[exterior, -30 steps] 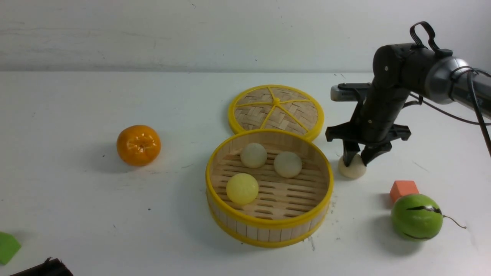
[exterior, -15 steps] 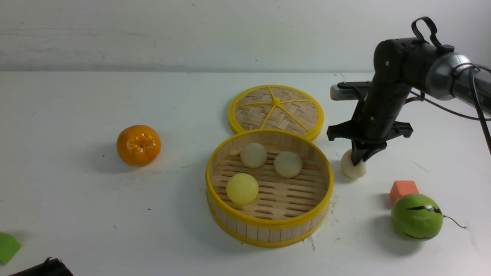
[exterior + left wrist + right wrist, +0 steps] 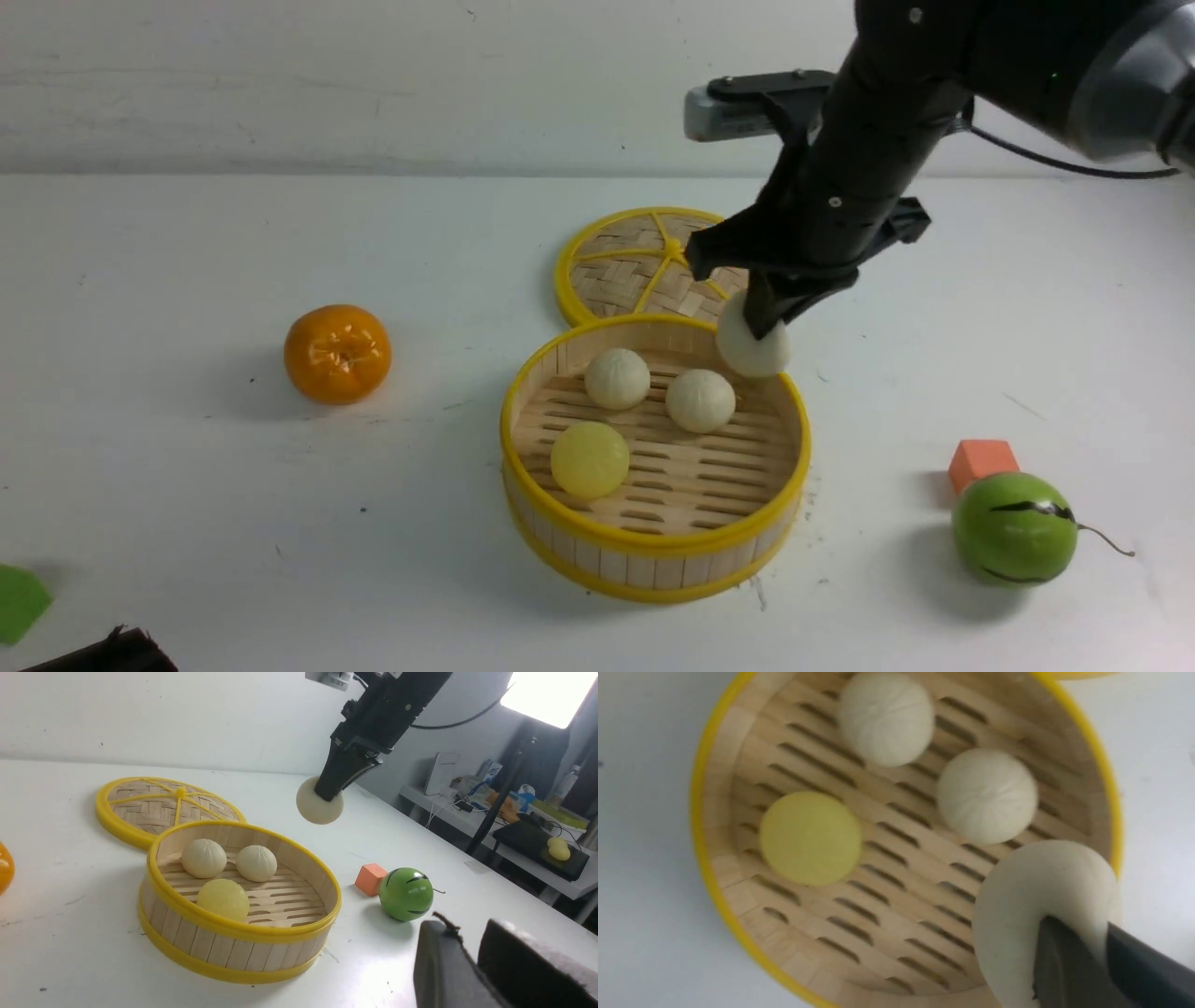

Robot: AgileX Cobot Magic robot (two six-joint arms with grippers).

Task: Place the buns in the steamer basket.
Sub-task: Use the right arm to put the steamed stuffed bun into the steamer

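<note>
The steamer basket stands at the table's middle and holds two cream-white buns and a pale yellow bun. My right gripper is shut on another cream-white bun and holds it in the air just over the basket's far right rim. The right wrist view shows that bun squeezed between the dark fingers, with the basket below. My left gripper is held well above the table, its fingers close together and nothing between them.
The woven lid lies flat behind the basket. An orange fruit sits to the left. A green ball with a stem and a small orange cube lie at the right. A green block shows at the left edge.
The right gripper closed on the bun lying on the table right of the basket, lifted it, and carried it left to above the basket's far right rim.
</note>
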